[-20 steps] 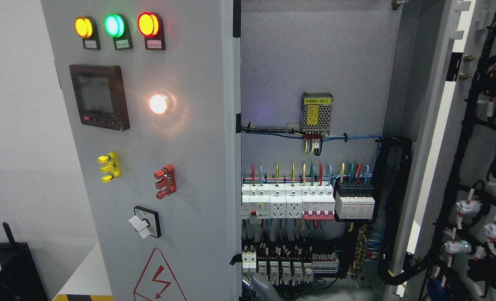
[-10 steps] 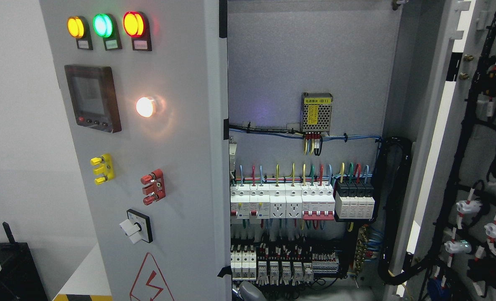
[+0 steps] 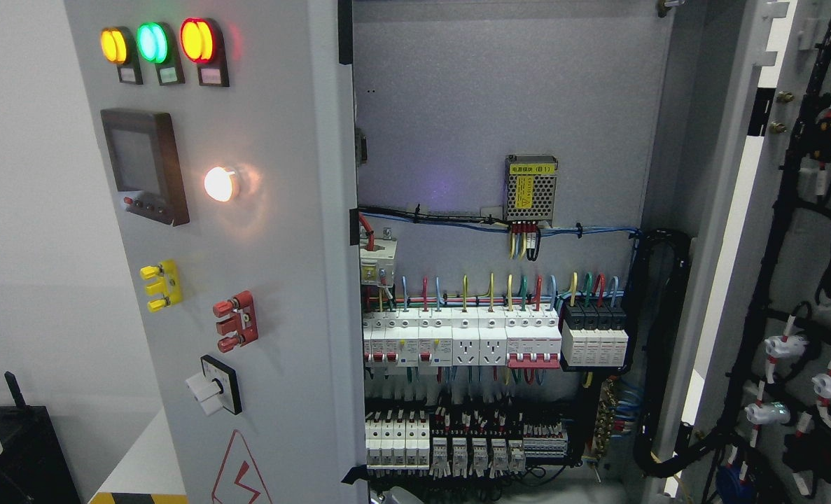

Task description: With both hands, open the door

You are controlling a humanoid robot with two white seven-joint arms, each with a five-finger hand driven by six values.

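Note:
The left door (image 3: 282, 280) of the grey electrical cabinet stands partly open, its free edge (image 3: 345, 294) near the picture's middle. It carries three lit lamps (image 3: 155, 43), a dark meter (image 3: 143, 164), a white lamp (image 3: 219, 183) and a rotary switch (image 3: 213, 385). The right door (image 3: 737, 210) is swung wide open at the right, its wired inner face showing. A grey sliver of my left hand (image 3: 391, 499) shows at the bottom edge beside the left door's free edge; too little shows to tell its grip. My right hand is out of view.
Inside the cabinet are a row of breakers (image 3: 492, 343), a meshed power supply (image 3: 531, 187) and a thick black cable bundle (image 3: 657, 350). A black box (image 3: 16, 448) and a white surface (image 3: 138, 462) sit at the lower left, by a white wall.
The left door has swung further to the left, uncovering more breakers and a small module at the cabinet's left side. The grey hand at the bottom edge has moved left with it.

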